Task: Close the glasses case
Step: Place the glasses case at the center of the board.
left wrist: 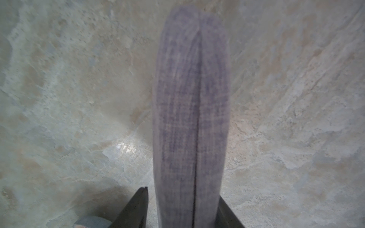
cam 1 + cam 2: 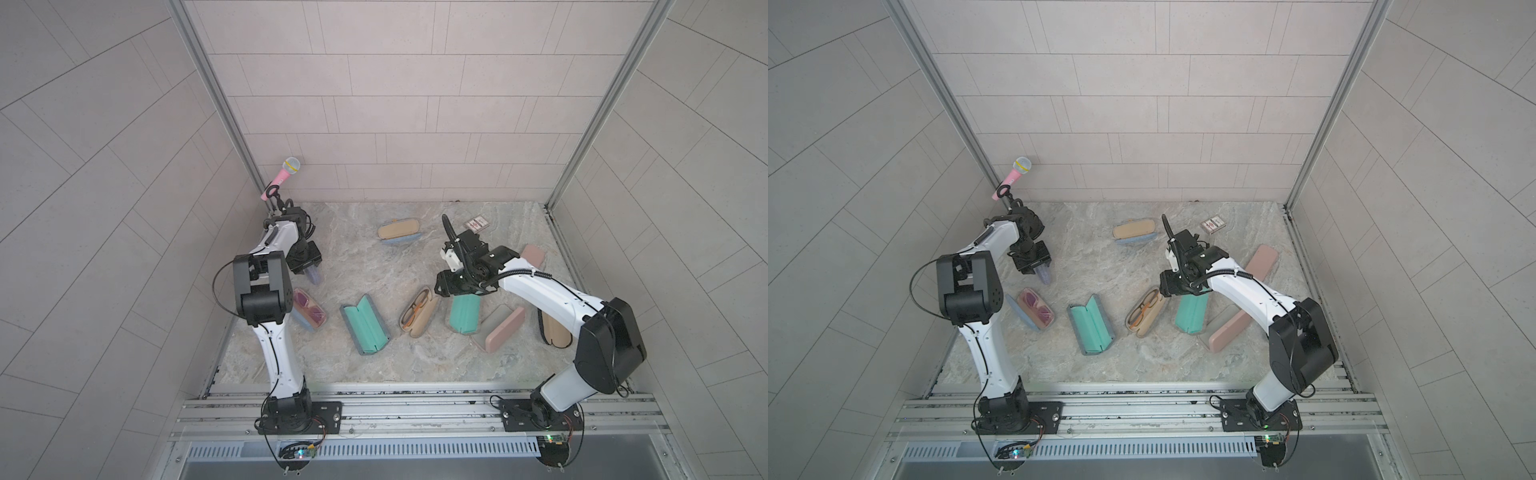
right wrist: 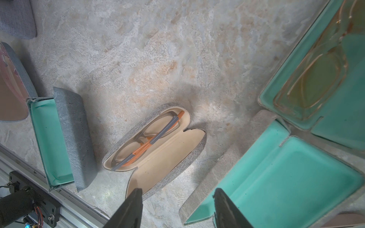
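Right up against the left wrist lens stands a lavender-grey fabric glasses case, blurred, its two halves meeting along a dark seam down the middle, so it looks shut. In a top view it shows only as a pale purple end poking out from under the left gripper at the far left of the table. The gripper straddles the case with its jaws slightly wider than it. A strip of table shows between one finger and the fabric, but on the other side I cannot tell whether the finger touches. I judge this to be the letting-go at the end of closing this case. The next move calls for a straight lift away, so that neither finger drags the case over. Further out, other cases lie open: right of centre a beige-lined case with grey-and-orange glasses in it, and just to its right a teal-lined case. The right gripper hangs above the table between these two, its jaws at a middling spread with nothing in them. If it takes the beige one, it would need to get behind the free lid and fold it over the glasses. A flat teal case lies open at centre, and a case with pink-lensed glasses lies near left, partly under the left arm.
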